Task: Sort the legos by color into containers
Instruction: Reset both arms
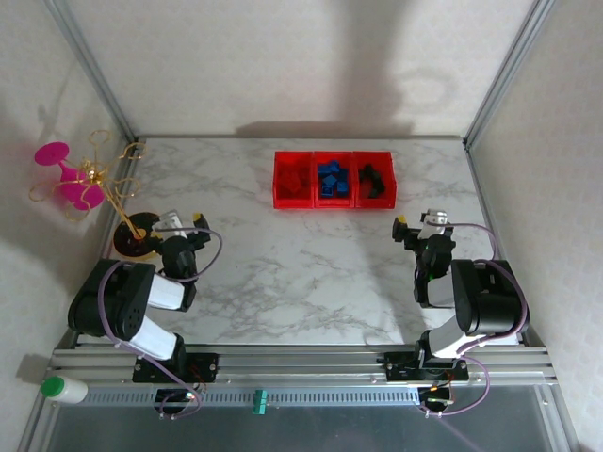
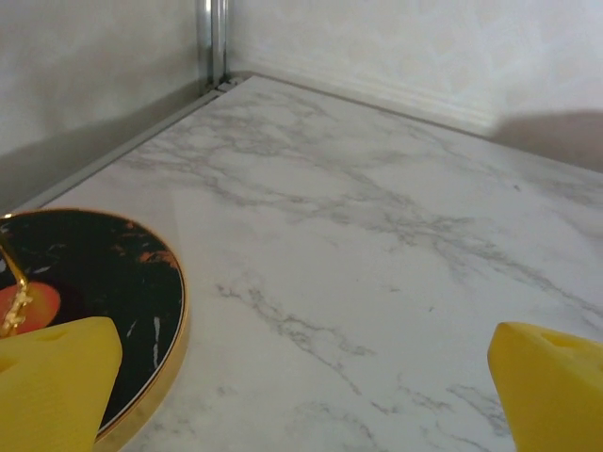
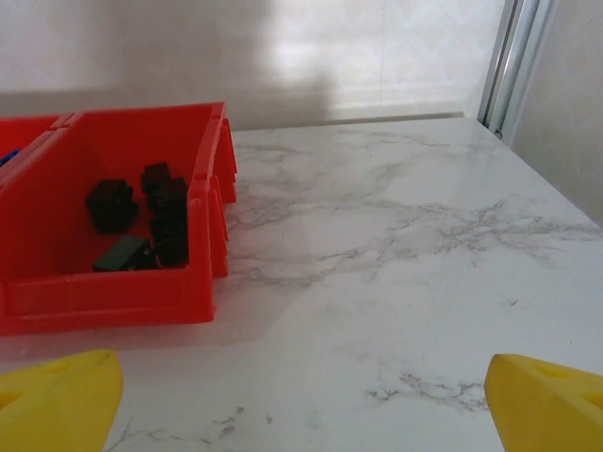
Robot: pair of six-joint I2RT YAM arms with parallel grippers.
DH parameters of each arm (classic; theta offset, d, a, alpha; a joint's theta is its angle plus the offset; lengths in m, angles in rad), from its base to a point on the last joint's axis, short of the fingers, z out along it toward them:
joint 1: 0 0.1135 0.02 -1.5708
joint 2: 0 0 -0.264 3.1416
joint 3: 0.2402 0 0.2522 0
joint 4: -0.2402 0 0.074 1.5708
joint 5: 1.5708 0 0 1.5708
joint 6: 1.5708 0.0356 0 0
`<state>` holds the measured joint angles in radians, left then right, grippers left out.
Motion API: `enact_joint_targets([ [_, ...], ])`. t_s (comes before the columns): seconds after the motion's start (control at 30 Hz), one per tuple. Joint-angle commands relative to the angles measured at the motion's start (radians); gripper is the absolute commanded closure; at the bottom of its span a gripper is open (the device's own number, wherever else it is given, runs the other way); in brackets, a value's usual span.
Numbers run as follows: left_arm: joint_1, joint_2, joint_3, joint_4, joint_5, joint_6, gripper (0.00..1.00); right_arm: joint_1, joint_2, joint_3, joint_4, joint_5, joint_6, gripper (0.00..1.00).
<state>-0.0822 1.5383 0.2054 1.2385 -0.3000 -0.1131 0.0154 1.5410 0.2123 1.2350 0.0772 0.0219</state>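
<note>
Two yellow fingertips (image 2: 57, 381) of the left gripper (image 2: 301, 400) sit in the bottom corners of the left wrist view. They are spread as wide as the frame, with bare marble table (image 2: 377, 235) between them and nothing held. A round black disc base (image 2: 104, 282) with a gold rim lies at the lower left of that view, just beside the left pad. The right wrist view shows the same stance. The right gripper (image 3: 301, 400) has its yellow pads in the two bottom corners, jaws fully apart and holding nothing. At the left of that frame stand the containers (image 3: 113, 294), red plastic bins resting on the table. The nearest compartment holds several black legos (image 3: 151, 221) gathered toward its right side. From the top camera, the three joined bins stand in a row at the upper middle of the frame, well apart from both grippers. The left compartment holds dark red pieces that are hard to tell from the plastic. The middle one holds a heap of blue bricks (image 1: 333, 179), and the right one holds the black bricks. The two arms rest low at the left and right of the frame, with their bases on an aluminium rail (image 1: 301, 360) along the bottom. A gold wire stand (image 1: 104, 184) bearing a pink piece rises at the upper left, and a white bottle (image 1: 64, 388) with a green cap lies at the lower left corner.
</note>
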Motion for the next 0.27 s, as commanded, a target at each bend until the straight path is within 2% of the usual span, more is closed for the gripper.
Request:
enact_joint_targets([
  [0.0, 0.0, -0.002, 0.005, 0.08, 0.035, 0.02, 0.01, -0.003, 0.001, 0.009, 0.041, -0.01, 0.004, 0.01],
  [0.23, 0.001, 0.0, 0.005, 0.083, 0.034, 0.021, 0.01, -0.003, 0.001, 0.01, 0.039, -0.01, 0.004, 0.01],
])
